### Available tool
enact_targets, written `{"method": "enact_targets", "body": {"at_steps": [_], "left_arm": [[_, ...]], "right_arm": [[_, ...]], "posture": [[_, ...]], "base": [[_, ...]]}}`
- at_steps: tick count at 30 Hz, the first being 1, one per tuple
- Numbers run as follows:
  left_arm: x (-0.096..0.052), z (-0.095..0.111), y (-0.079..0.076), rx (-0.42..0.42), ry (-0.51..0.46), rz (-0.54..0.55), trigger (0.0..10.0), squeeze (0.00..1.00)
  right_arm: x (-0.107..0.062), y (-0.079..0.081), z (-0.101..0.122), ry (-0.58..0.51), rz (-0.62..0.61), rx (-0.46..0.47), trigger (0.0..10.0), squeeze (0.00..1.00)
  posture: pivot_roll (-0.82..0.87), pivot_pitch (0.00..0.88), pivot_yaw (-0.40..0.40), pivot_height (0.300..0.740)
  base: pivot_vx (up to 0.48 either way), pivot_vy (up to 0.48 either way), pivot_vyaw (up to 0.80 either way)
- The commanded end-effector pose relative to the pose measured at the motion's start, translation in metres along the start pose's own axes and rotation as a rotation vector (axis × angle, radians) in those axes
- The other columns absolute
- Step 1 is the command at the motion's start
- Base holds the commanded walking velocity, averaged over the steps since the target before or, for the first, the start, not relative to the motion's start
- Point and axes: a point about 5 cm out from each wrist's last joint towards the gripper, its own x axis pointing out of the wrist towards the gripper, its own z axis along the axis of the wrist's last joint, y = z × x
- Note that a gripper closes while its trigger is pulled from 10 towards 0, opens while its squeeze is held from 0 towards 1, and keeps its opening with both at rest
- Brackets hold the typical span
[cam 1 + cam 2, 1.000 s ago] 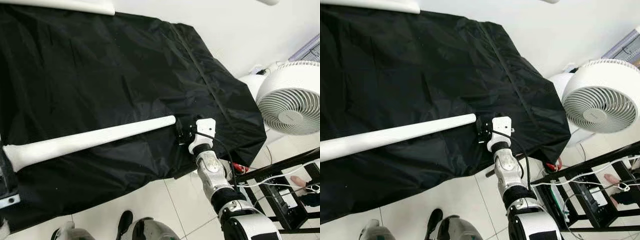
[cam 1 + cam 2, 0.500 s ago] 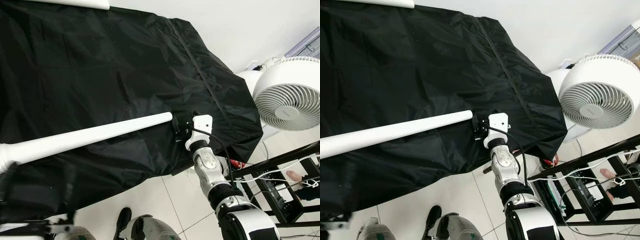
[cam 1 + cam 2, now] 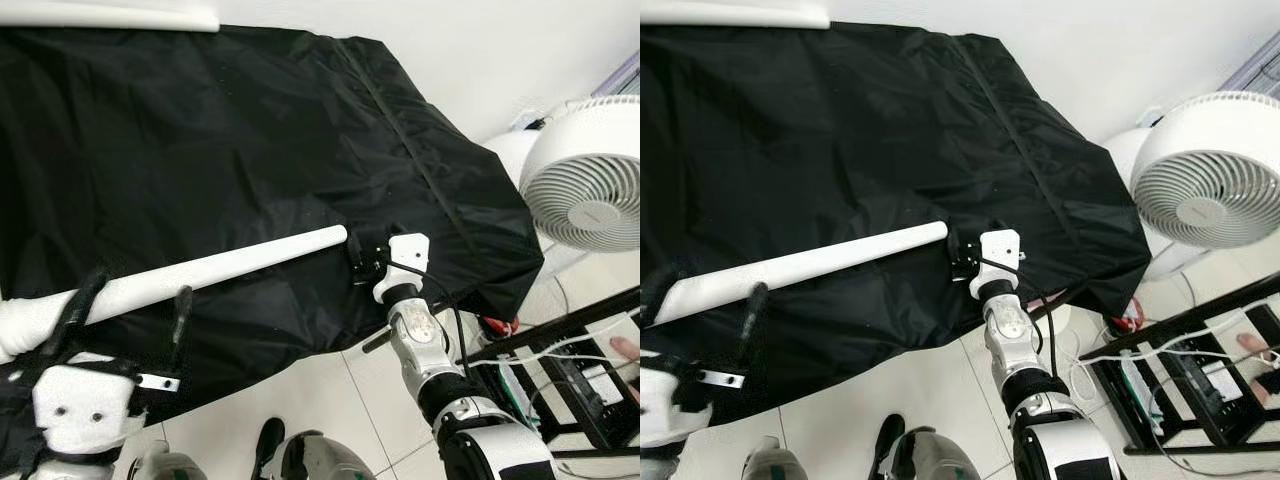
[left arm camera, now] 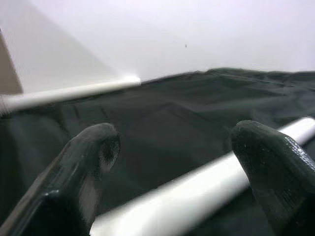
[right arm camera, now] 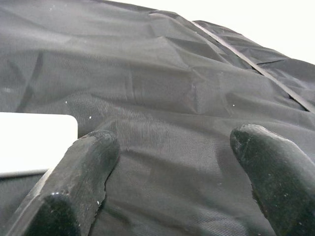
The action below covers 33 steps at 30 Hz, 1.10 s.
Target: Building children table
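Since a second ago the left end effector [image 3: 128,306] has come into the head views at the lower left, and its two black fingers [image 3: 78,305] are now at the thick end of the white table leg [image 3: 215,267]; earlier that end lay with no end effector around it. The leg itself has kept its place on the black cloth [image 3: 200,150], and the right end effector [image 3: 361,262] remains just off the leg's narrow tip.

The left end effector stands wide open: one finger reaches over the leg and the tip of the other is at its near edge, and whether either touches it cannot be told. In the left wrist view the leg [image 4: 197,194] passes slantwise behind the right-hand finger. The right end effector is also spread wide, gripping nothing; in its wrist view the blunt white tip of the leg [image 5: 34,142] lies just beside one finger [image 5: 78,182], with bare cloth between the fingers.

The leg is a long, smooth, white, round piece that tapers from a flared thick end at the left end effector to a slimmer rounded tip at the right one. It lies flat on the cloth-covered bench.

A second white rod [image 3: 110,15] lies along the cloth's far edge. Out beyond the right arm stands a white floor fan [image 3: 590,190], and nearer, a black frame [image 3: 560,330] with white cables.
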Motion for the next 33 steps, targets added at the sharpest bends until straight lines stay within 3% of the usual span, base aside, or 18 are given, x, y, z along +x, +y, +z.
{"method": "enact_targets", "body": {"at_steps": [1,4,7,10,12,13,14,16,19,21,22,23,29,32,33], "left_arm": [[0.001,-0.003,-0.002,-0.033,0.012,0.003,10.0,0.00],[0.025,-0.016,-0.001,-0.099,-0.014,-0.020,10.0,0.00],[0.030,-0.019,-0.001,-0.112,-0.015,-0.024,10.0,0.00],[0.048,-0.036,-0.001,-0.170,0.007,-0.012,10.0,0.00],[0.048,-0.036,-0.001,-0.170,0.007,-0.012,10.0,0.00],[0.058,-0.045,-0.003,-0.214,0.030,-0.009,10.0,0.00],[0.058,-0.045,-0.003,-0.214,0.030,-0.009,10.0,0.00],[0.074,-0.061,-0.014,-0.249,0.060,-0.049,10.0,0.00],[0.077,-0.064,-0.018,-0.249,0.063,-0.071,10.0,0.00],[0.089,-0.066,-0.025,-0.274,0.063,-0.120,10.0,0.00],[0.089,-0.066,-0.025,-0.274,0.063,-0.120,10.0,0.00],[0.096,-0.066,-0.028,-0.313,0.066,-0.138,10.0,0.00],[0.105,-0.068,-0.030,-0.366,0.090,-0.129,10.0,0.00],[0.114,-0.083,-0.031,-0.342,0.157,-0.095,10.0,0.00],[0.120,-0.099,-0.032,-0.317,0.246,-0.052,10.0,0.00]], "right_arm": [[-0.016,0.000,-0.024,0.119,-0.001,0.004,10.0,0.00],[-0.015,-0.010,-0.016,0.062,-0.053,0.020,10.0,0.00],[-0.015,-0.012,-0.014,0.049,-0.061,0.024,10.0,0.00],[-0.015,-0.015,-0.012,0.028,-0.082,0.029,10.0,0.00],[-0.015,-0.015,-0.012,0.028,-0.082,0.029,10.0,0.00],[-0.016,-0.016,-0.010,0.016,-0.087,0.029,10.0,0.00],[-0.016,-0.016,-0.010,0.016,-0.087,0.029,10.0,0.00],[-0.016,-0.017,-0.005,-0.020,-0.094,0.027,10.0,0.00],[-0.017,-0.018,-0.002,-0.035,-0.097,0.028,10.0,0.00],[-0.012,-0.020,0.020,-0.134,-0.112,0.059,10.0,0.00],[-0.012,-0.020,0.020,-0.134,-0.112,0.059,10.0,0.00],[-0.011,-0.023,0.040,-0.215,-0.123,0.071,10.0,0.00],[-0.013,-0.031,0.052,-0.255,-0.150,0.073,10.0,0.00],[-0.017,-0.037,0.048,-0.222,-0.190,0.030,10.0,0.00],[-0.020,-0.040,0.038,-0.154,-0.229,-0.024,10.0,0.00]], "posture": [[0.44,0.158,-0.168,0.740],[0.38,0.138,-0.124,0.740],[0.38,0.138,-0.124,0.740],[0.32,0.116,-0.069,0.740],[0.32,0.116,-0.069,0.740],[0.31,0.112,-0.056,0.740],[0.31,0.112,-0.056,0.740],[0.27,0.092,-0.035,0.740],[0.27,0.092,-0.035,0.740],[0.23,0.085,-0.024,0.740],[0.23,0.085,-0.024,0.740],[0.23,0.085,-0.024,0.740],[0.19,0.075,-0.023,0.740],[0.16,0.068,-0.022,0.740],[0.13,0.058,-0.027,0.740]], "base": [[0.000,0.000,0.00],[0.000,0.000,0.00],[0.000,0.000,0.00],[0.000,0.000,0.00],[0.000,0.000,0.00],[0.000,0.000,0.00],[0.000,0.000,0.00],[0.000,0.000,0.00],[0.000,0.000,0.00],[0.000,0.000,0.00],[0.000,0.000,0.00],[0.000,0.000,0.00],[0.000,0.000,0.00],[0.000,0.000,0.00],[0.000,0.000,0.00]]}}
